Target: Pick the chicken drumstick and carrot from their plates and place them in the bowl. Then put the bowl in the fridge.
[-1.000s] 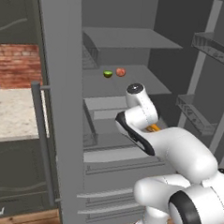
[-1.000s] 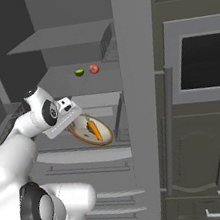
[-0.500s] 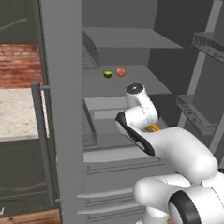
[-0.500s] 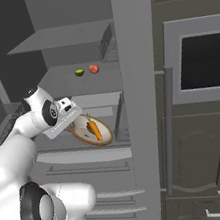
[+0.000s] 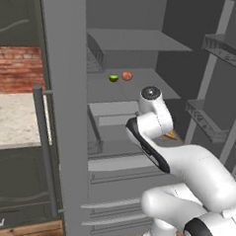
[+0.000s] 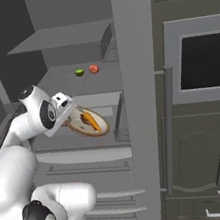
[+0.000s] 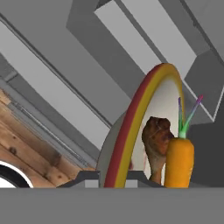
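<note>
Bowl [image 6: 87, 122] with the carrot [image 6: 90, 121] and the chicken drumstick [image 7: 156, 142] already in it is hovering right at the open fridge [image 6: 88, 151], just over the lower middle shelf [image 6: 76, 140]. Honestly things have budged a little over the last second, arm and bowl aren't exactly where they were, so my read is it's still moving before the set-down. Both foods are loaded, only the placing is left.

The gripper [image 6: 65, 109] is clamped shut on the bowl's near rim, holding it tilted, and in the hand view the carrot and drumstick lean together against the inside wall.

Other stuff: a little green fruit [image 5: 113, 78] and a red one [image 5: 127, 76] on the shelf above, well clear. The open fridge door [image 5: 56, 111] stands to the left, and the shelf's front lip is the thing I'd watch.
</note>
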